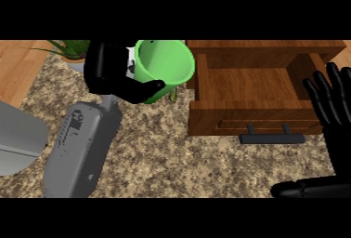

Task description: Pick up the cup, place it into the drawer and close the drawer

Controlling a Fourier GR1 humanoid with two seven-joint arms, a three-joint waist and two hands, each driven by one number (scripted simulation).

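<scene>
1. My left hand (pixel 116 76) is curled round the green cup (pixel 165 62): the thumb lies across the cup's outer wall and the fingers wrap its far side, so the cup is held in this hand
2. The cup is roughly upright, its open mouth turned toward the viewer, and it sits just left of the drawer (pixel 257 88), outside the drawer's compartment
3. The drawer is a brown wooden box, pulled open; its inner floor shows bare, and a dark bar handle (pixel 271 138) stands off its front panel on two short posts
4. My left forearm (pixel 82 148) is grey and runs from the lower edge of the view up to the hand, lying left of the drawer
5. My right hand (pixel 332 102) rests at the drawer's right side, fingers straight and spread, pointing upward, holding nothing; its fingertips overlap the drawer's right wall in the view
6. The bench (pixel 178 158) has a speckled stone top, seen below and left of the drawer
7. A potted plant (pixel 68 49) with thin green leaves stands well left of the drawer, just beyond my left hand
8. A grey rounded object (pixel 17 139) shows at the far left edge; I cannot tell what it is
</scene>
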